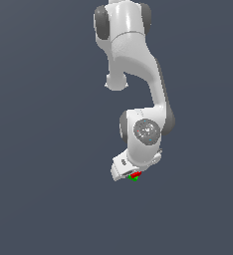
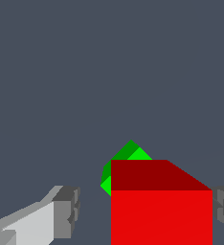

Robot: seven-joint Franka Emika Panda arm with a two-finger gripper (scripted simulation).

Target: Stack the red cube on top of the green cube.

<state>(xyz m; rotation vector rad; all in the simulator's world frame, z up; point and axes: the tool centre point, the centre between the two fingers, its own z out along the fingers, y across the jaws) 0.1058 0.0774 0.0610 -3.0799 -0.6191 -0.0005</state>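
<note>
you've got the red cube (image 2: 162, 206) sitting between the two fingers of the gripper (image 2: 145, 210), and the green cube (image 2: 126, 155) pokes out from behind and below the red one, so the red cube is already lined up roughly over it, slightly offset, with the green one turned at an angle to it. in the wrist view one finger (image 2: 66, 208) stands clear of the red cube with a visible gap, the other finger sits right at the cube's far side, touching or nearly so, so the pincer reads as parted, not clamped. my read: the red cube rests on the green cube, or is just about released there, which is why the fingers are spread. in the exterior view the gripper (image 1: 133, 172) hangs low under the arm, with the red cube (image 1: 135, 174) directly above the green cube (image 1: 134, 178), the two touching as far as you can tell. both are tiny there and mostly hidden by the hand. the risk is nudging the red cube off the green one as you lift away.
</note>
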